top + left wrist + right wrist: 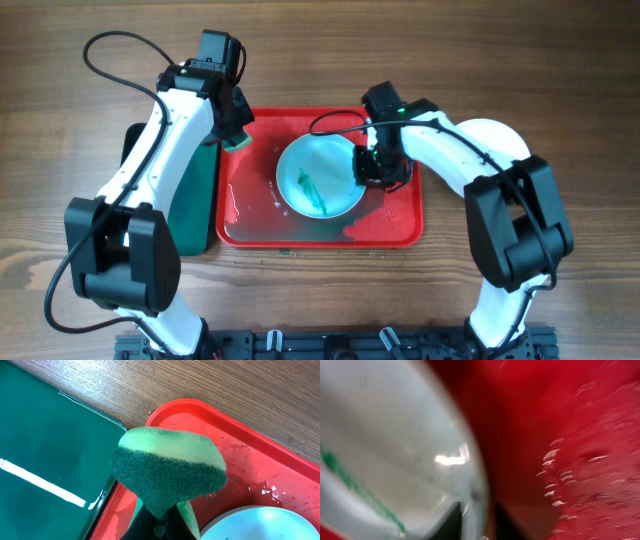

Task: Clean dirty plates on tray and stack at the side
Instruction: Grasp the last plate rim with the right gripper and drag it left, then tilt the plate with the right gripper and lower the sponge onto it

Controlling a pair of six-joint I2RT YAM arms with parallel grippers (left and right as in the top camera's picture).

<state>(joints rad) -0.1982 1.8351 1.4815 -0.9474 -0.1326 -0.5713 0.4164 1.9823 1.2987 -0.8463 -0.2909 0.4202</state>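
Lying at centre of the overhead view, the tray (400,215) holds 1 plate (335,165), face up, with a teal streak (310,188) toward its 7 o'clock side. Wet film shows along the tray's 6 o'clock edge. A dark green tray (195,205) sits just beside it at 9 o'clock. The left gripper (236,138) is over the tray's 10 o'clock corner with a sponge (238,146). The right gripper (368,175) is at the plate's 3 o'clock rim.

Left wrist view: the left gripper (159,527) has its fingers pressed together on the sponge (170,470), dark scrub face toward the camera. The tray (260,455) corner lies behind, the dark green tray (45,450) at 9 o'clock, the plate (260,522) rim at 5 o'clock.

Right wrist view, blurred: the right gripper (479,522) straddles the plate (395,450) rim, 1 of its fingers (451,522) on each side. They do not pinch it yet. Droplets dot the tray (580,435) at 3 o'clock.
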